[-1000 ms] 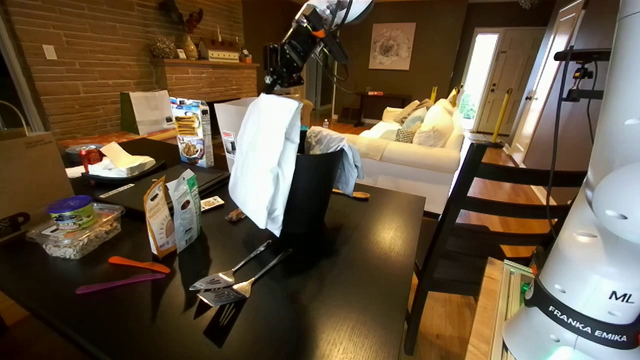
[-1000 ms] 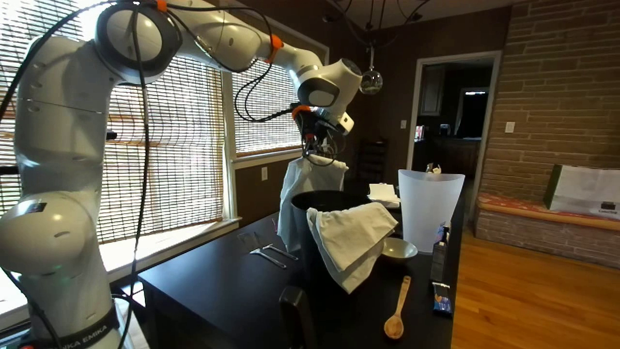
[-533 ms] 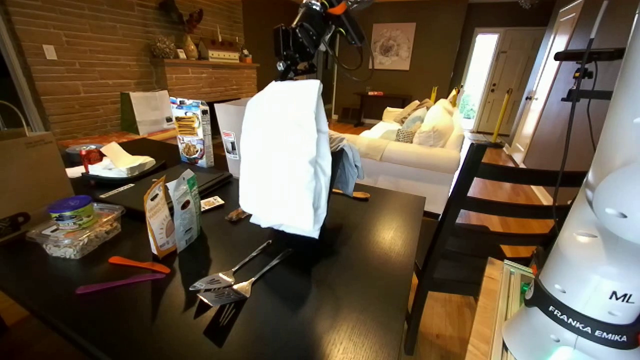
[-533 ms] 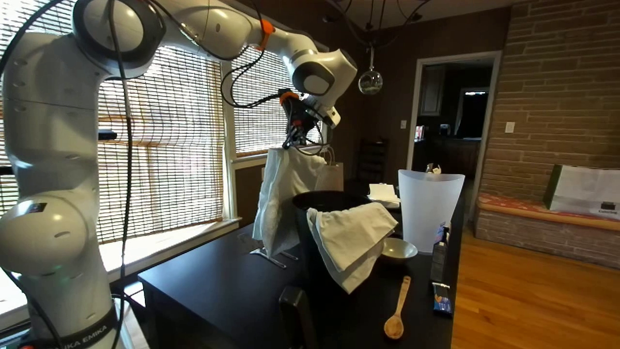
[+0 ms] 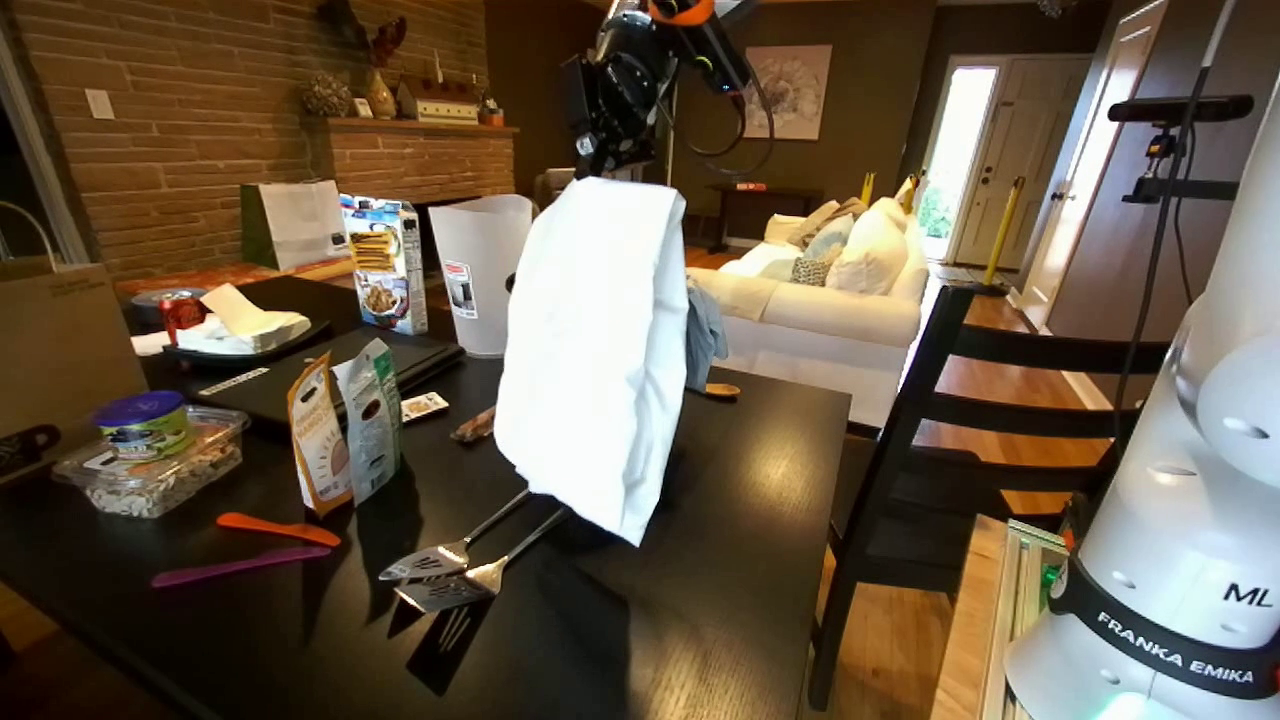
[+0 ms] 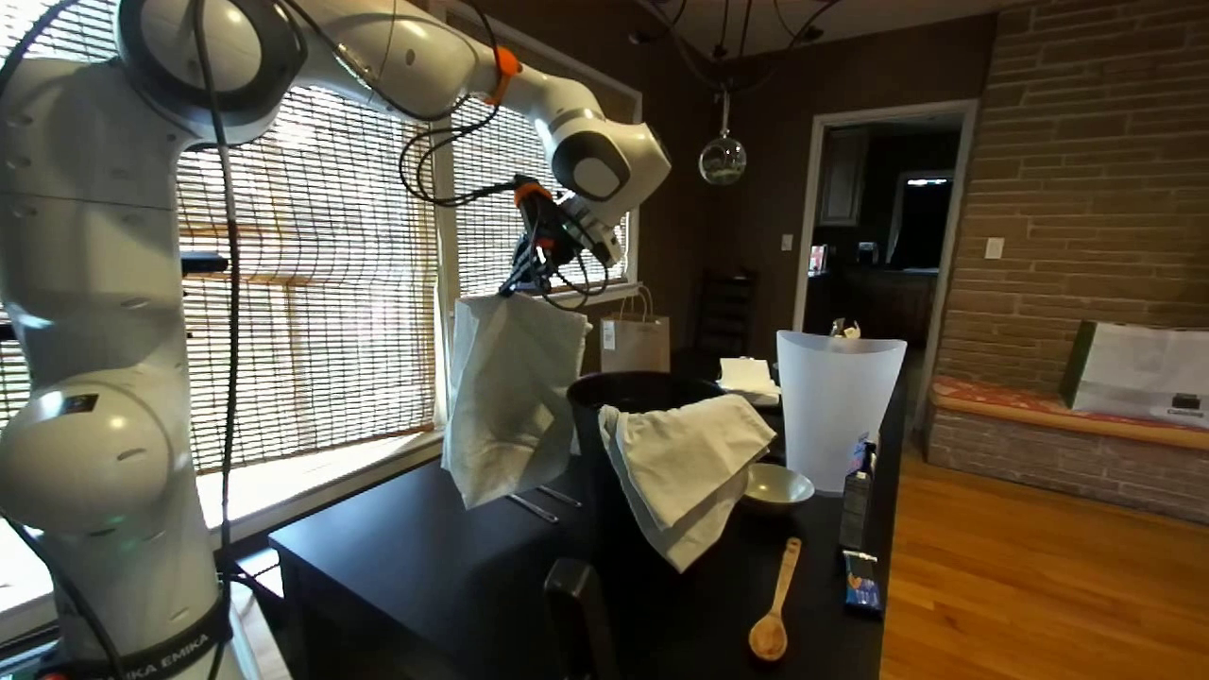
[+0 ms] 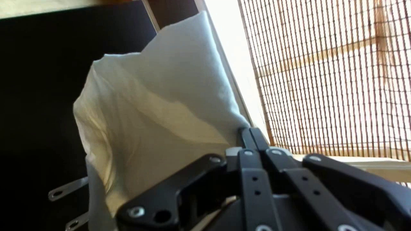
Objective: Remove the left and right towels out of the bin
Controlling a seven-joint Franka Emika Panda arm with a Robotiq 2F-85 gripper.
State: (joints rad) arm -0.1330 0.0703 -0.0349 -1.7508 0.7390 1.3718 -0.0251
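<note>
Beside the black bin (image 6: 587,444), the pincer (image 7: 252,131) is clamping the white towel (image 6: 515,397) by its upper edge, and the second towel (image 6: 694,463) is hanging over the bin's rim. The step is probably calling for a steady hold and sideways carrying above the tabletop (image 6: 406,548), without sweeping the spatulas (image 5: 487,577). In an exterior view the white towel (image 5: 595,360) is hiding nearly all of the bin, whose inside is looking too dark to read, and any contact between them is remaining unclear.

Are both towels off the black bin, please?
No, one towel drapes over the rim of the black bin while the gripper holds the other towel.
</note>
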